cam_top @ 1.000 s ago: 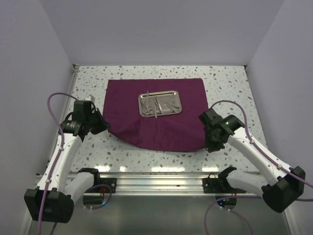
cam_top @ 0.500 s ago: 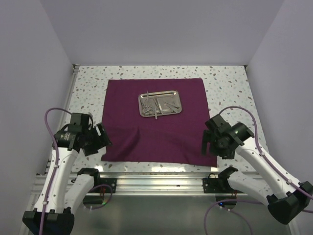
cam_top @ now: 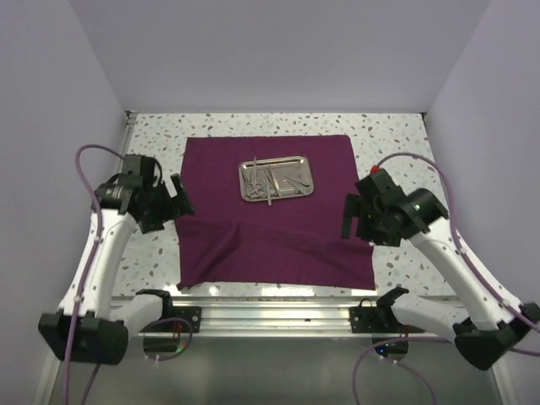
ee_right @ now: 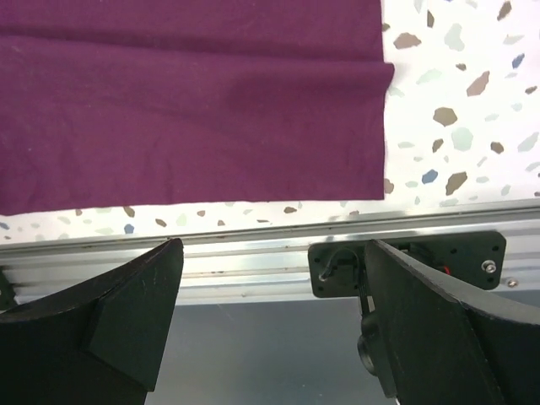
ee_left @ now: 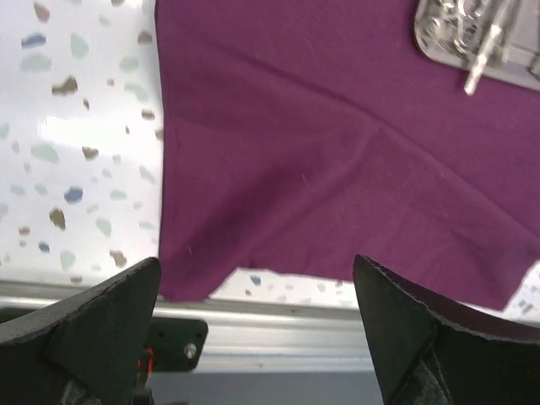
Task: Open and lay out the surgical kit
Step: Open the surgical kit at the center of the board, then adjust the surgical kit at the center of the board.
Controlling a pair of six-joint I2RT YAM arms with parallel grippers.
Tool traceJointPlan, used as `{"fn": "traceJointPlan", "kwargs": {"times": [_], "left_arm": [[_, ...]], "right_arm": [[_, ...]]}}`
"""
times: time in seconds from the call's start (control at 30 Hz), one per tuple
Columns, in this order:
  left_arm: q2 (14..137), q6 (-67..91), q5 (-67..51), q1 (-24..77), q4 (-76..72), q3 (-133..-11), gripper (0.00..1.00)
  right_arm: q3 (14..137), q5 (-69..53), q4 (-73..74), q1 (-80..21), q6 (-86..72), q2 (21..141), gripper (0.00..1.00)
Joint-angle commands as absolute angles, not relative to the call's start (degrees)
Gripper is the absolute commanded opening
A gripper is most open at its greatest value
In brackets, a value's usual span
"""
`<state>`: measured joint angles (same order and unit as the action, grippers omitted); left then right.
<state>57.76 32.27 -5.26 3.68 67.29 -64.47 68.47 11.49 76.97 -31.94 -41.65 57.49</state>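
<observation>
The surgical kit's dark purple cloth (cam_top: 270, 240) lies spread out flat on the table, with a soft crease across its middle. On its far half sits the small steel tray (cam_top: 276, 178) with several slim silver instruments (cam_top: 268, 184) heaped in it. My left gripper (cam_top: 175, 202) hovers open over the cloth's left edge, nothing between its fingers. My right gripper (cam_top: 351, 218) hovers open over the right edge, also empty. The left wrist view shows the cloth (ee_left: 337, 169), its near left corner and the tray (ee_left: 481, 38). The right wrist view shows the cloth's (ee_right: 186, 101) near right corner.
The speckled white table (cam_top: 152, 143) is walled in at the back and both sides. An aluminium rail (cam_top: 270, 314) with both arm bases runs along the near edge, just below the cloth's near hem. A black mount (ee_right: 405, 261) sits on that rail.
Both grippers have opened and let go of the cloth. The near half, first curved and bunched, was pulled toward the rail and now lies flat. Both arms have risen.
</observation>
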Motion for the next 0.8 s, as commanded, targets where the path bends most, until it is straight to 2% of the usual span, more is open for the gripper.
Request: {"fn": "traceJointPlan", "kwargs": {"times": [0.0, 0.1, 0.2, 0.27, 0.53, 0.67, 0.77], "left_arm": [[67.5, 29.7, -2.1, 3.6, 55.8, -66.0, 1.00], [77.7, 29.0, -0.2, 3.5, 47.0, -68.9, 1.00], [88.8, 28.0, -0.2, 1.8, 38.5, -73.4, 1.00], [98.2, 27.2, -0.2, 0.7, 34.7, -78.8, 0.99], [126.5, 26.9, -1.6, -2.7, 33.4, -105.2, 0.89], [135.0, 26.8, -2.2, -2.7, 35.0, -114.2, 0.88], [140.3, 25.9, -3.4, -3.0, 35.1, -118.9, 0.80]], "right_arm": [[72.7, 12.0, 69.5, -31.5, -37.9, 68.9, 0.93], [78.5, 9.4, 63.8, -27.5, -35.4, 80.2, 0.95], [82.9, 3.3, 58.0, -19.1, -34.8, 90.5, 0.95], [87.8, 3.2, 55.8, -15.2, -34.5, 95.8, 0.94], [110.2, 10.7, 55.8, -9.4, -30.8, 123.0, 0.94], [119.2, 12.5, 54.2, -7.8, -31.2, 132.5, 0.94], [126.2, 15.1, 55.1, -6.7, -32.2, 140.2, 0.94]]}}
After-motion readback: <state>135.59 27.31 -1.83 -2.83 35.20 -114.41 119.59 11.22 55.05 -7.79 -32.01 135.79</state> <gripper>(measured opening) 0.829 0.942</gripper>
